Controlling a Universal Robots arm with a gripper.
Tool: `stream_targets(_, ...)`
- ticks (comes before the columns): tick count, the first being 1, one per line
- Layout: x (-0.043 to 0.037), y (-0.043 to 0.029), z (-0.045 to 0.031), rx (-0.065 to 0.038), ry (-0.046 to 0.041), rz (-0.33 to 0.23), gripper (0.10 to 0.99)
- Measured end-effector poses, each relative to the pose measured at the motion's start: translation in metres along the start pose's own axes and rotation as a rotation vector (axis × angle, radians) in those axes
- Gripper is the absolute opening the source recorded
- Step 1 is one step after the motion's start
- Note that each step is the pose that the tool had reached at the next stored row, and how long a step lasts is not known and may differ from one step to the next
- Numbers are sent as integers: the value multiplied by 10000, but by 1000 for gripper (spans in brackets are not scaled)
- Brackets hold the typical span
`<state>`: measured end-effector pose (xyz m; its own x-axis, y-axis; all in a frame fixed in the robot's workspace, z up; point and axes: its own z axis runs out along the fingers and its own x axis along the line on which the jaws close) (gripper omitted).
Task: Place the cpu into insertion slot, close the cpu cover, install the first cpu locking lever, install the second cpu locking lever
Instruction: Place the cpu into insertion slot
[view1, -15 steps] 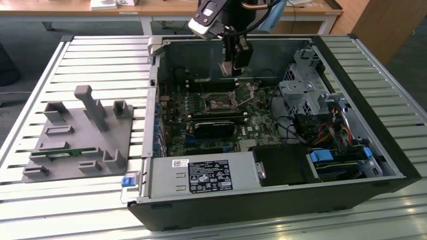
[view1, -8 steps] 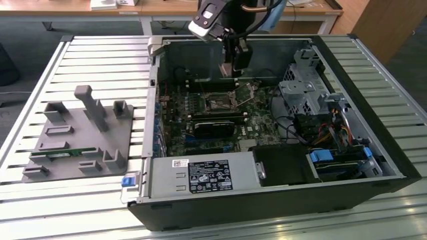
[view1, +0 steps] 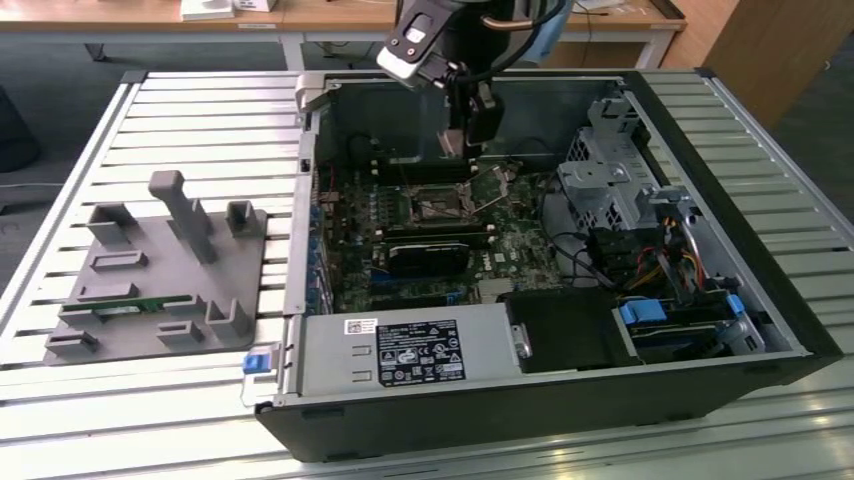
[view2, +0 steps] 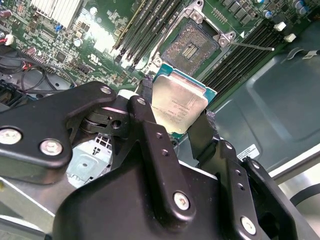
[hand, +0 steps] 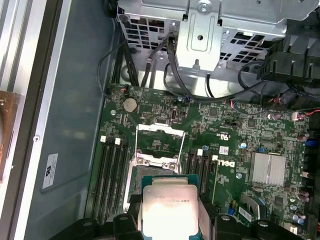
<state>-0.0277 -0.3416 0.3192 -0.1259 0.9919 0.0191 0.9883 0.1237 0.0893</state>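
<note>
Progress: step one only. Well to the exterior view's left of the insertion slot (view1: 438, 207) sits a grey fixture (view1: 160, 270). Close above the slot, the gripper (view2: 176, 107) pinches the cpu (view2: 181, 97) by its edges between its jaws. The slot is bare, the cpu cover (hand: 160, 128) is swung open beside it, and a locking lever (view2: 250, 46) is free. Seating, closing and both levers remain.

The chip (view2: 176, 97) has a dull silver-grey face with a teal-green edge. The end effector (view2: 177, 112) is black with silver screw heads. Inside the black computer case (view1: 534, 420), the circuit board (hand: 225, 125) is dark green and the socket (view2: 192, 46) dark with a silver rim. Beside the case, the tabletop (view1: 200, 110) is pale grey, striped by slats.
</note>
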Motion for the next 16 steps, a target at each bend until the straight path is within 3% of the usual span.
stream_targets(16, -2, -8, 88, 0, 0, 0, 533)
